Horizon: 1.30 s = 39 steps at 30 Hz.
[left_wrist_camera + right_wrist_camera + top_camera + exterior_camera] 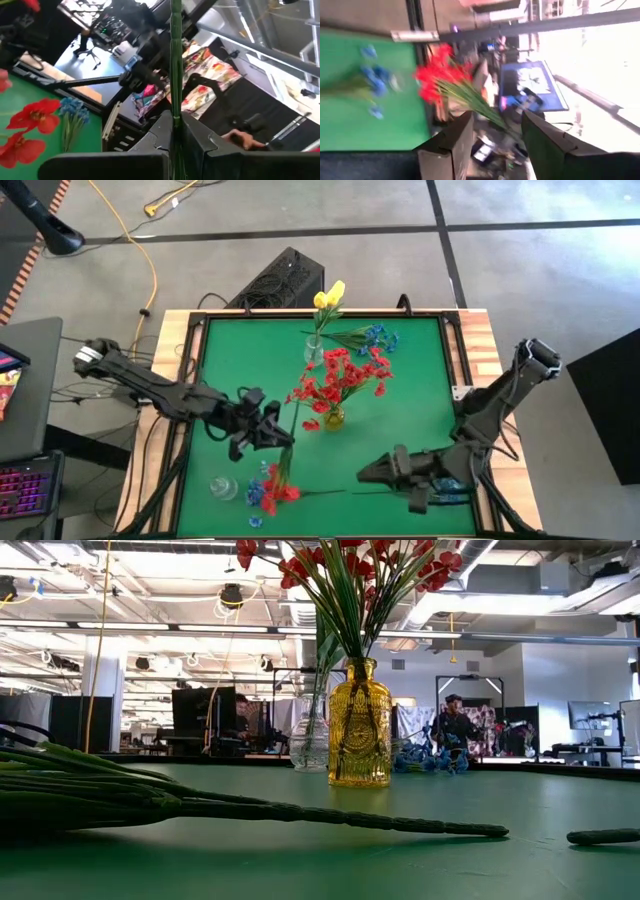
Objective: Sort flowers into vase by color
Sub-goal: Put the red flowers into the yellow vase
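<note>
Green table (pixel 420 410) in a workshop room; left gripper (pixel 272 432) jaws pinch a flower stem (pixel 175 75), right gripper (pixel 375 471) jaws spread.

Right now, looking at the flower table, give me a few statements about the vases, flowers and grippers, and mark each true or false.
1. The yellow vase holds red flowers. True.
2. The left gripper is open and empty. False: it is shut on a green stem.
3. Blue flowers lie on the mat near the clear vase. True.
4. The yellow flowers stand in the yellow vase. False: they stand in the clear vase.
5. The right gripper hangs over the yellow vase. False: it is high near the mat's front.
</note>
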Each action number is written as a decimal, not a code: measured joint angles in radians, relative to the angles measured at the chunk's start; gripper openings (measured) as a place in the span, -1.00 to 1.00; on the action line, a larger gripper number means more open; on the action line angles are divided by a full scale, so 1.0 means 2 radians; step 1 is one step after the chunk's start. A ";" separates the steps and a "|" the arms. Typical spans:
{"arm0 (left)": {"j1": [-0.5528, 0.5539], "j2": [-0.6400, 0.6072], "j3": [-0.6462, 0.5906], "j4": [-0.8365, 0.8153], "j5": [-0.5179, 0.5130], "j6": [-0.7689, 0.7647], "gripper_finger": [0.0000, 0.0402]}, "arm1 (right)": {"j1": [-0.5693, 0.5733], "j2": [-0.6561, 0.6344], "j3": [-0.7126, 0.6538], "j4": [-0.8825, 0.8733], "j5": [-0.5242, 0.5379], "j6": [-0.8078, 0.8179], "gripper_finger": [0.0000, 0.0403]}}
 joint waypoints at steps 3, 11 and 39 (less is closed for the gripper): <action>-0.001 0.024 0.000 0.018 -0.009 -0.012 -0.97 | -0.023 0.000 0.001 0.002 0.003 -0.039 -0.05; -0.001 0.083 0.000 0.066 -0.038 -0.061 -0.97 | -0.077 0.037 0.001 0.034 0.027 -0.124 -0.05; 0.019 0.100 0.000 0.076 -0.027 -0.096 -0.97 | -0.134 0.099 0.009 0.124 0.055 -0.229 -0.27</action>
